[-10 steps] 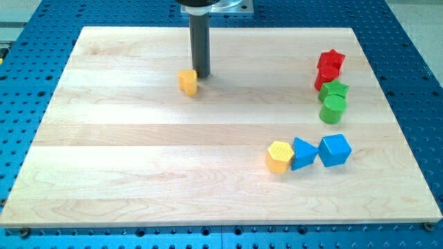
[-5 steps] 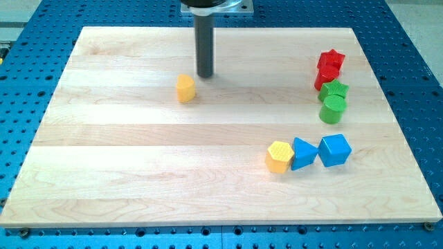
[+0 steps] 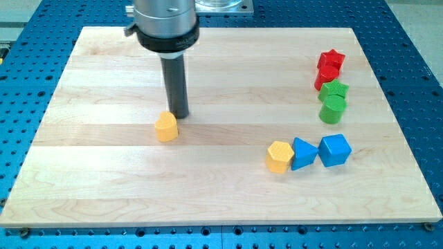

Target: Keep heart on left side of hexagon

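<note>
Currently we nudge the yellow heart [image 3: 166, 127] toward the near edge and slightly left.
Our tip [image 3: 180, 115], a bare rod grasping nothing, sits just far-right of the heart, left of the hexagon; next, push rightward, stopping short. We count two yellow, two blue, two green and two red blocks.

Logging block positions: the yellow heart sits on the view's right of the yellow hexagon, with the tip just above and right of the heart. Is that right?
Not quite. The camera view shows the yellow heart on the view's left of the yellow hexagon, not its right. The rest holds: my tip is just above and right of the heart.
</note>
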Robot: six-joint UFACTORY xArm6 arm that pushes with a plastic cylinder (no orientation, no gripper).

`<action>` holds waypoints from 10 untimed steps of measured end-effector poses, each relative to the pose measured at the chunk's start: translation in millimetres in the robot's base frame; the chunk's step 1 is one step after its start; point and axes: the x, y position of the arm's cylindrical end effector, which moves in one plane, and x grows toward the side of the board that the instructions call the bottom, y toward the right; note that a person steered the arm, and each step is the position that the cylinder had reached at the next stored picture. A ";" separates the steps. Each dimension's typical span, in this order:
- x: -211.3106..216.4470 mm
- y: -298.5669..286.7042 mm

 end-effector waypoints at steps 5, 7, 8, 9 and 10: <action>60.5 11.6; 99.1 10.2; 113.8 29.1; 120.9 -2.5; 147.4 -22.7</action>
